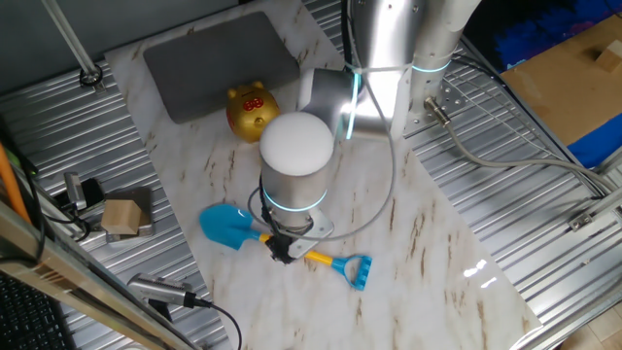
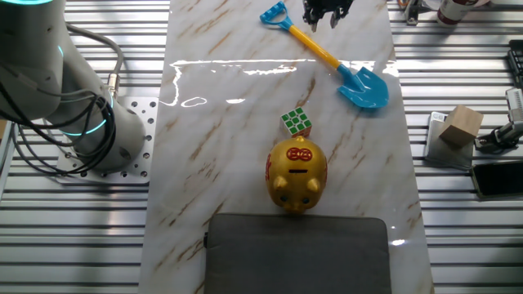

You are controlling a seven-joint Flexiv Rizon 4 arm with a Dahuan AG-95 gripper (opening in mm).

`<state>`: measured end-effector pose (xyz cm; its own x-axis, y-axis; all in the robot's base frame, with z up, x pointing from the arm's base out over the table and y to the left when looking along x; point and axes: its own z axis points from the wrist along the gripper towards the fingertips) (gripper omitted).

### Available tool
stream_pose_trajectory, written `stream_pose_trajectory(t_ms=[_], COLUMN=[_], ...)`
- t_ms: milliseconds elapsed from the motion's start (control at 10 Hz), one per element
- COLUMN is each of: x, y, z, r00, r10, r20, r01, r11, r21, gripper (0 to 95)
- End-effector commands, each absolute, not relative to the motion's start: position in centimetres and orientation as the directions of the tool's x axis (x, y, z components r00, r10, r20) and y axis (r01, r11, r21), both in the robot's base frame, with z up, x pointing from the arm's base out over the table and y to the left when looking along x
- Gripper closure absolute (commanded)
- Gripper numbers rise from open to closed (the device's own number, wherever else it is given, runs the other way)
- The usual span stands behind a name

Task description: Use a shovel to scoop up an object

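One marble-patterned table [image 2: 245, 122] holds the bank, cube and shovel. Its golden pig-shaped bank [image 2: 297, 173] touches the small multicoloured puzzle cube [image 2: 297, 122]. Well apart lies the plastic shovel with light-blue blade and yellow shaft [image 2: 331, 64]. My gripper [image 2: 325, 18] hangs over its shaft, fingers apart, not visibly touching it.

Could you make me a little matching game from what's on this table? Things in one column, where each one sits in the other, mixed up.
Things
1. shovel
2. puzzle cube
3. golden pig bank
4. wooden block

Places
A. off the marble sheet, on the ribbed metal
B. lying flat on the marble by the claw
C. between the cube and the grey pad
D. right beside the pig, on the shovel's side

Pairs: 1-B, 2-D, 3-C, 4-A
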<state>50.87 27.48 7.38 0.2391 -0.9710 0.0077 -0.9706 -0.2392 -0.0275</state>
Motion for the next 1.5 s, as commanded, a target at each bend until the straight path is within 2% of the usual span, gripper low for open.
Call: stream_pose_trajectory(t_ms=[100,1000,1500], x=[50.9,50.8,50.7], y=[27.2,24.7,24.6], z=[7.4,6.9,6.9], r00=[0.287,0.365,0.256], r10=[-0.957,-0.93,-0.966], r20=[0.048,0.047,0.04], r01=[-0.957,-0.93,-0.966], r11=[-0.288,-0.367,-0.257], r21=[-0.021,-0.035,-0.036], gripper=[57.0,57.0,57.0])
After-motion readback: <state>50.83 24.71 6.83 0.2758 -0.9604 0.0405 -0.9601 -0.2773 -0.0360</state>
